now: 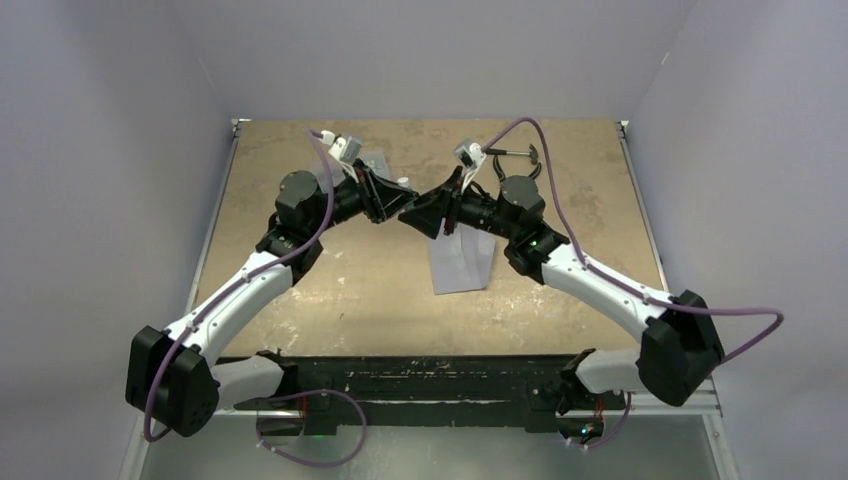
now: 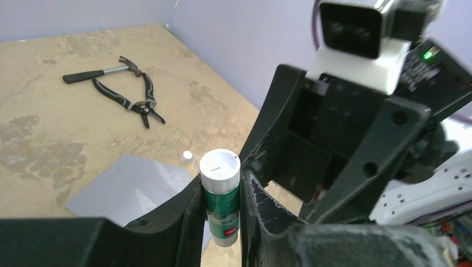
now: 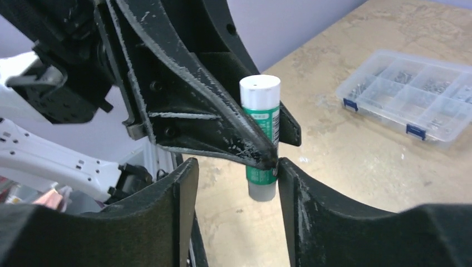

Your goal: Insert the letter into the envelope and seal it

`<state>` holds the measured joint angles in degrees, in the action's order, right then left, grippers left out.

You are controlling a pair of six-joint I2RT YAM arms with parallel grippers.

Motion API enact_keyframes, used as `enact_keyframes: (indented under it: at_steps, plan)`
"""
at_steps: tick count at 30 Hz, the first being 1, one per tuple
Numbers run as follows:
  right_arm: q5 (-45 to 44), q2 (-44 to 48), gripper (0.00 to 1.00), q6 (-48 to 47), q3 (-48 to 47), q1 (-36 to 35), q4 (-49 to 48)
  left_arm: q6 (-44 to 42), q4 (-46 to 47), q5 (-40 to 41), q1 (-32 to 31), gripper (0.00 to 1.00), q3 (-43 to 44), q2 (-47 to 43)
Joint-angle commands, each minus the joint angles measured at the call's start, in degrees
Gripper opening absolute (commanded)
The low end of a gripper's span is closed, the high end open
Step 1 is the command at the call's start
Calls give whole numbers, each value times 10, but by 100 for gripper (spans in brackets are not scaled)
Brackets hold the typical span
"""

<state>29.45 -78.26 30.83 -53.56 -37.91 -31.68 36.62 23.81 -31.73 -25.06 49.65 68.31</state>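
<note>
The grey-lavender envelope (image 1: 462, 262) lies flat on the table below both grippers; it also shows in the left wrist view (image 2: 133, 186). The letter does not show in any view. My left gripper (image 2: 222, 178) is shut on a green glue stick (image 2: 221, 194) with white ends, held upright above the table. My right gripper (image 3: 236, 172) is open and faces the left one; the glue stick (image 3: 261, 128) hangs just beside its right finger (image 3: 289, 183). In the top view the two grippers, left (image 1: 405, 203) and right (image 1: 425, 218), meet tip to tip.
A hammer (image 2: 100, 72) and pliers (image 2: 131, 100) lie at the table's far right. A small white cap (image 2: 186, 157) sits by the envelope's edge. A clear plastic compartment box (image 3: 412, 94) stands at the far left.
</note>
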Motion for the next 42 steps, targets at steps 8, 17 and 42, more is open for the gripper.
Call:
enact_keyframes:
  at_steps: [8,17,42]
  plan:
    - [-62,138,63,-140,-80,-12,195,-272,-145,-199,-2,0,92,-18]
    - [11,74,58,-135,-143,-12,216,-325,-209,-345,-2,0,139,11]
    - [-1,21,40,-81,-162,-13,316,-245,-106,-160,-2,0,90,-41]
